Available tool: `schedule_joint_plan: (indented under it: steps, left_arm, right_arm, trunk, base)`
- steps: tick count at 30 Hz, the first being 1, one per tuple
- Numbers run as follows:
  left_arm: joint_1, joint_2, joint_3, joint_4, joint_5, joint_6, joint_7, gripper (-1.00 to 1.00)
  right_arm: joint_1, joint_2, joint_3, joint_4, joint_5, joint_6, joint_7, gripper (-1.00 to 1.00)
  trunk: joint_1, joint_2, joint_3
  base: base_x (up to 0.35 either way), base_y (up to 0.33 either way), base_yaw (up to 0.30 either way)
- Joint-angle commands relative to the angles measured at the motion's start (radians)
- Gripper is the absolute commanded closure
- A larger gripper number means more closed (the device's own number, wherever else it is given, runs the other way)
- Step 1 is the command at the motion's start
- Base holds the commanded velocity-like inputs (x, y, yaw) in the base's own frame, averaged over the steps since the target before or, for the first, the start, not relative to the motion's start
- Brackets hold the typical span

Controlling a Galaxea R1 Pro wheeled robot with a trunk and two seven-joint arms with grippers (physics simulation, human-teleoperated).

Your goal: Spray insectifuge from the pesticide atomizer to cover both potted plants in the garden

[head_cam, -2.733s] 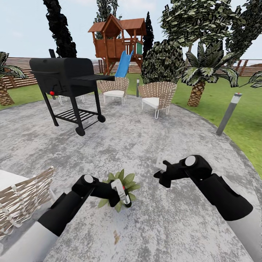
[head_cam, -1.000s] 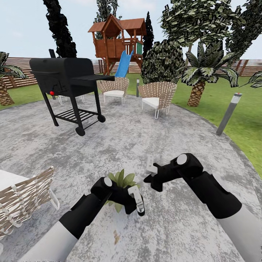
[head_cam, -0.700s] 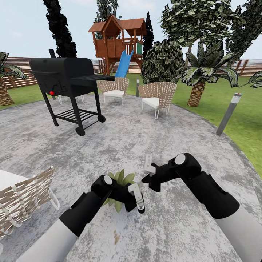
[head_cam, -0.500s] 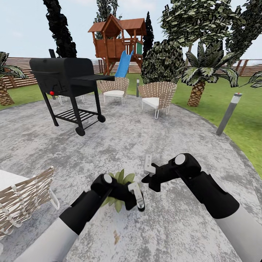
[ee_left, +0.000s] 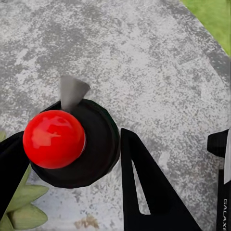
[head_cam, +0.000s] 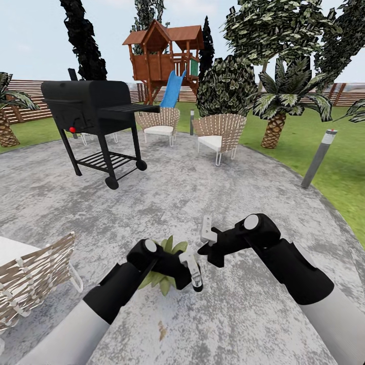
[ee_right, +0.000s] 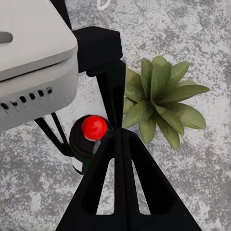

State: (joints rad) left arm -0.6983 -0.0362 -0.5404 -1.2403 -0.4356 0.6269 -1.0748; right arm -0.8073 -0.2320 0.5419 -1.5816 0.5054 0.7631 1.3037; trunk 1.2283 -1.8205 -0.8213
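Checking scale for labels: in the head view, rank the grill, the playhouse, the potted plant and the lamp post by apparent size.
1. Grill
2. Playhouse, though it stands much farther off
3. Potted plant, partly hidden by the left arm, and lamp post: too alike to rank

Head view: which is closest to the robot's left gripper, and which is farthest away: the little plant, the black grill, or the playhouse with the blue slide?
1. The plant, right beside the left gripper, on the paving.
2. The grill, farther back on the left of the paving.
3. The playhouse, farthest, on the grass behind the chairs.
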Motion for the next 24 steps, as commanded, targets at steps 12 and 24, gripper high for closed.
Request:
schedule_joint_plan:
  steps: [12,24]
  left_arm:
    - [-0.001,-0.030,0.000,-0.002,-0.005,0.000,-0.008,1.00]
    - [-0.023,-0.042,0.003,-0.002,-0.004,0.002,-0.008,1.00]
  right_arm:
    - [-0.001,-0.001,0.001,-0.002,0.007,0.007,0.006,1.00]
    - [-0.001,-0.002,0.001,-0.002,0.007,0.006,0.006,1.00]
  trunk:
    - [0.000,0.000,-0.001]
    - [0.000,0.000,-0.001]
  base:
    - [0.000,0.000,0.000]
    - [0.000,0.000,0.000]
